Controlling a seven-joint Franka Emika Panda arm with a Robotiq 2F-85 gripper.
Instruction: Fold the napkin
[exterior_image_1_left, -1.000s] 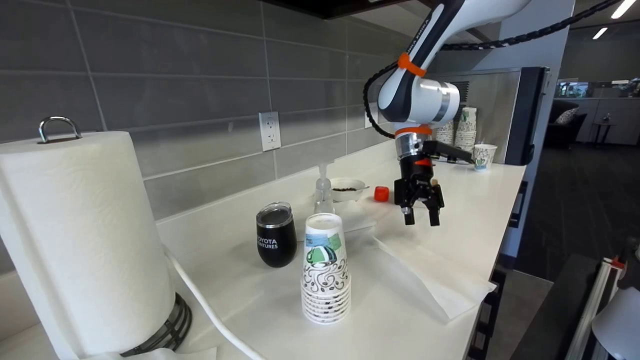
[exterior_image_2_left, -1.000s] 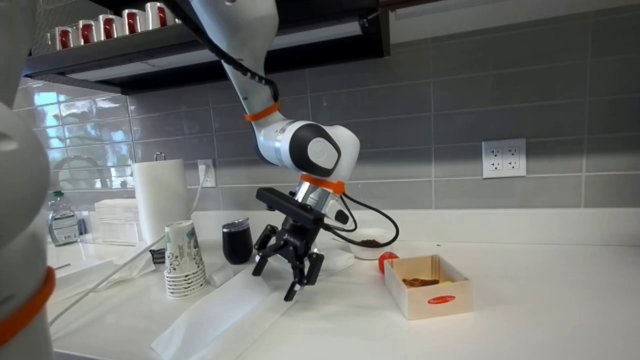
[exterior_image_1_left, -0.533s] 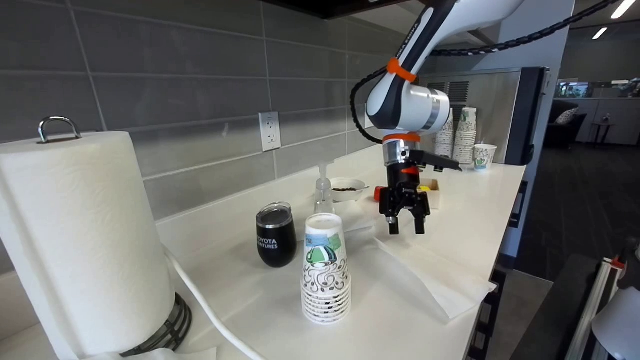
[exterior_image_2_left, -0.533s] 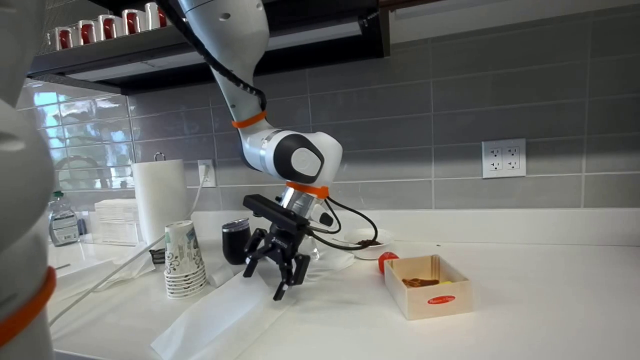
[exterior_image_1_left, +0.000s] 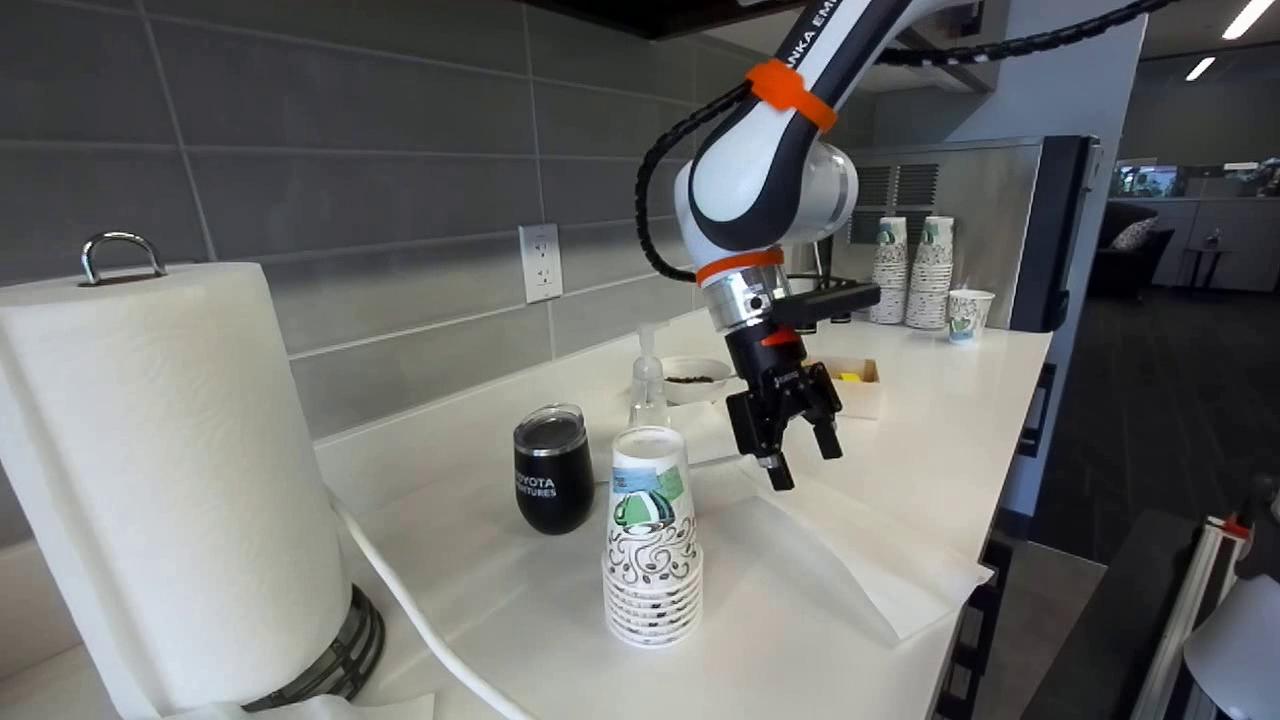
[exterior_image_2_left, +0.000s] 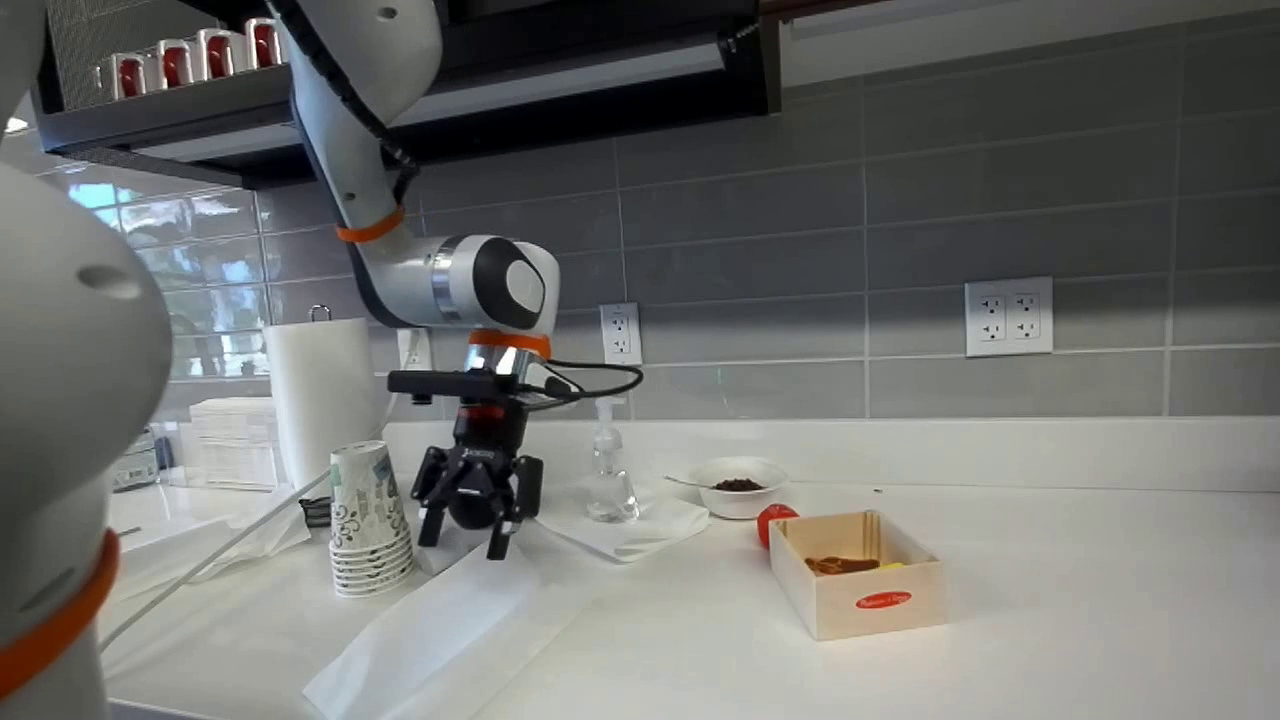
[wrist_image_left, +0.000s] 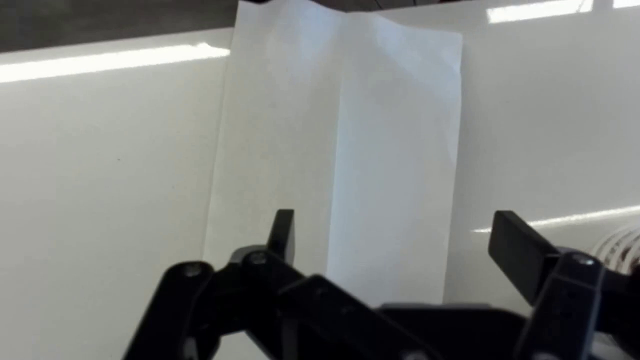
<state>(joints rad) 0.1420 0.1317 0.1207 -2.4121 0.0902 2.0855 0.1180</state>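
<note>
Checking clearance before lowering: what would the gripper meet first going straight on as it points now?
Probably the napkin, seen beyond the open gripper in the wrist view, though one jaw might reach the counter beside it; depth is unclear.

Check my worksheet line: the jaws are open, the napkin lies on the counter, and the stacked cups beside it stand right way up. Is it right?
Not quite: the cups stand upside down, as both exterior views show. The rest is right: the jaws are open, and the napkin lies on the counter.
</note>
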